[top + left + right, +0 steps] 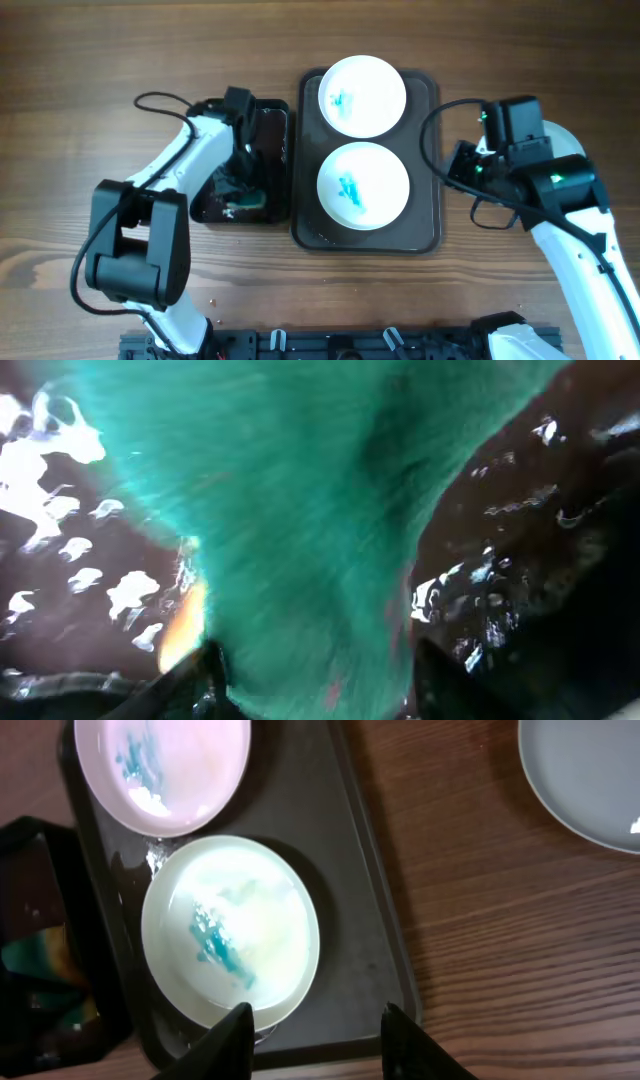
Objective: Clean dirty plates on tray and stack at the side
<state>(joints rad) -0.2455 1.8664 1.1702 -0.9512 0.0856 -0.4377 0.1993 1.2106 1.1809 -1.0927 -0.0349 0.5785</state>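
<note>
Two white plates smeared with blue-green lie on the dark brown tray: a far plate and a near plate. A third, grey-white plate rests on the table to the right, partly hidden under my right arm. My right gripper hovers beside the tray's right rim, open and holding nothing. In the right wrist view my right gripper sits over the tray's edge, next to the smeared plate. My left gripper is closing on the teal sponge.
A smaller glossy black tray, wet with droplets, lies left of the brown tray and holds the sponge and my left gripper. A black rail runs along the table's front edge.
</note>
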